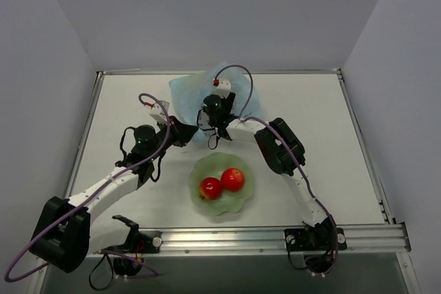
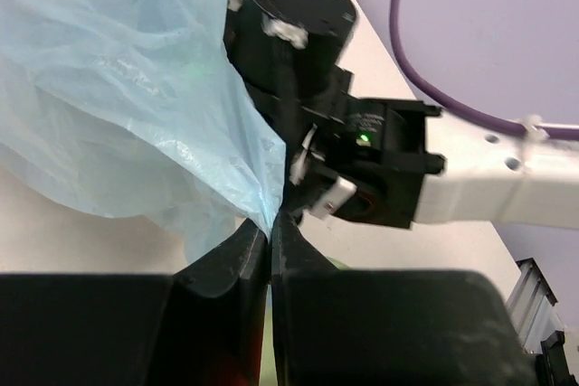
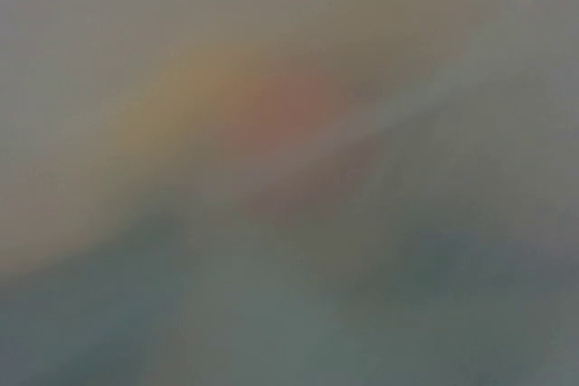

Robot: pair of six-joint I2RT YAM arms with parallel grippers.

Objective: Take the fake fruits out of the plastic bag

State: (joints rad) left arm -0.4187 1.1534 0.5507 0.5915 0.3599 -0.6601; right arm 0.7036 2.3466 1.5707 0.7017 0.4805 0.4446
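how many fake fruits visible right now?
2: one red apple left in the green bowl, another red apple beside it on the right. More may be hidden in the plastic bag.

A glossy red apple (image 1: 210, 187) and a second apple (image 1: 233, 179) sit side by side in a pale green bowl (image 1: 227, 208). Just beyond lies the crumpled, translucent light-blue bag (image 1: 186, 94).
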